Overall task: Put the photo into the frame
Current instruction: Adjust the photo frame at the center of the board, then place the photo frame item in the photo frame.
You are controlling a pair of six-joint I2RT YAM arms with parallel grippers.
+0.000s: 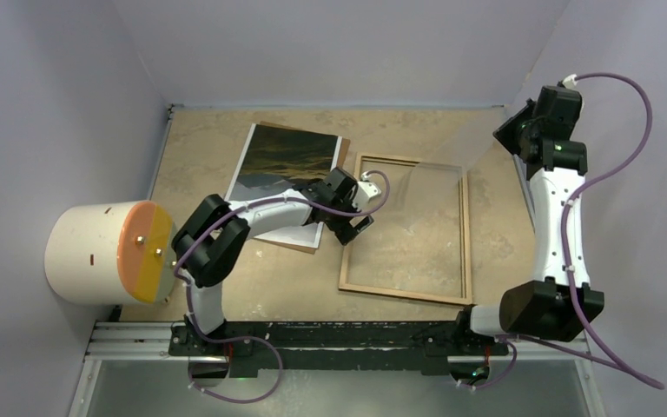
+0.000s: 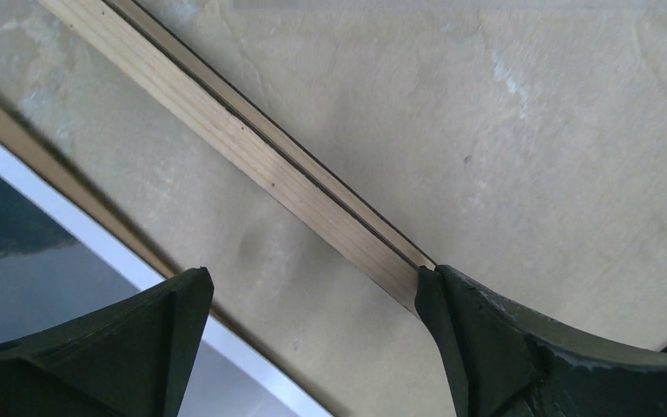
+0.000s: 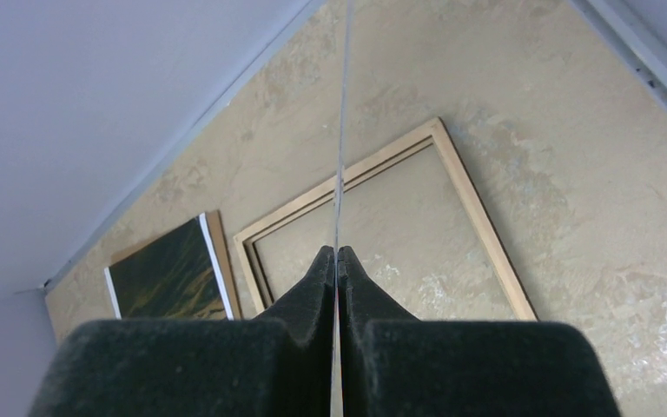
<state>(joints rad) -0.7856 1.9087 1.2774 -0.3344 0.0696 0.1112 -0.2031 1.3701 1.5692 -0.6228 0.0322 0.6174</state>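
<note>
The frame point(image 1: 404, 294) lies flat, light wood back up, right of centre; its rail crosses the left wrist view point(image 2: 252, 143) and it shows in the right wrist view point(image 3: 478, 217). The photo point(image 1: 282, 161) lies left of it on a brown backing board point(image 1: 343, 148), partly under my left arm; it also shows in both wrist views point(image 2: 17, 269) point(image 3: 169, 269). My left gripper point(image 1: 352, 228) point(image 2: 313, 287) is open and empty, its right fingertip point(image 2: 434, 287) at the frame's left rail. My right gripper point(image 1: 512, 135) point(image 3: 337, 256) is shut on a clear pane point(image 3: 345, 104), held tilted above the frame's far side.
A white cylinder with an orange face point(image 1: 108, 252) stands at the left edge of the table. Pale walls close in the back and both sides. A metal rail point(image 1: 139, 334) carrying the arm bases runs along the near edge.
</note>
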